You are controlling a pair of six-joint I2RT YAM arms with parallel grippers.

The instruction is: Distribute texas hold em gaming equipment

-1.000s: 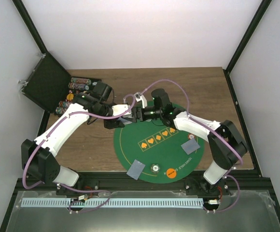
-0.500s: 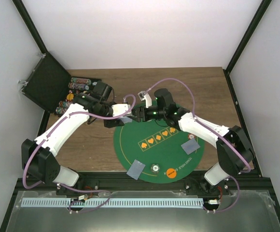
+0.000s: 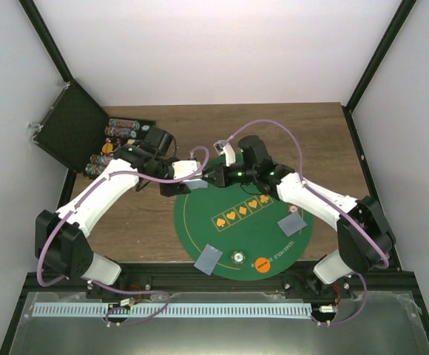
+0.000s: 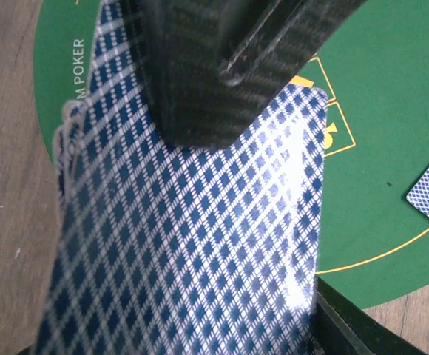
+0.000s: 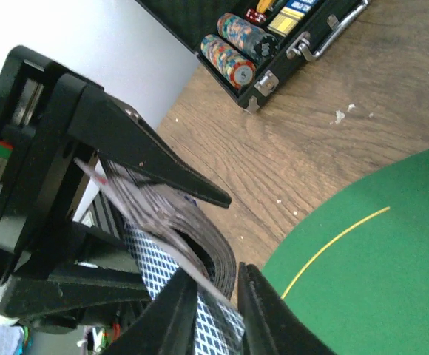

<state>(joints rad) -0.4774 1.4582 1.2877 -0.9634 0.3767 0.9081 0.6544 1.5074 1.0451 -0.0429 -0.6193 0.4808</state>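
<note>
Jaws: left gripper (image 3: 191, 172) clamped on the deck (image 4: 200, 244); right gripper (image 3: 211, 176) pinched on the edge of the top card (image 5: 137, 214).

Both grippers meet above the far-left rim of the green mat (image 3: 200, 222). The deck shows blue-checked backs, slightly fanned. On the mat, a near card (image 3: 208, 258) lies face down at the near edge and a right-hand card (image 3: 292, 221) face down on the right side. A pale token (image 3: 237, 257) and an orange token (image 3: 262, 263) sit just beside the near card. Chip stacks (image 3: 122, 129) rest in the open black case (image 3: 70, 126) at the far left.
</note>
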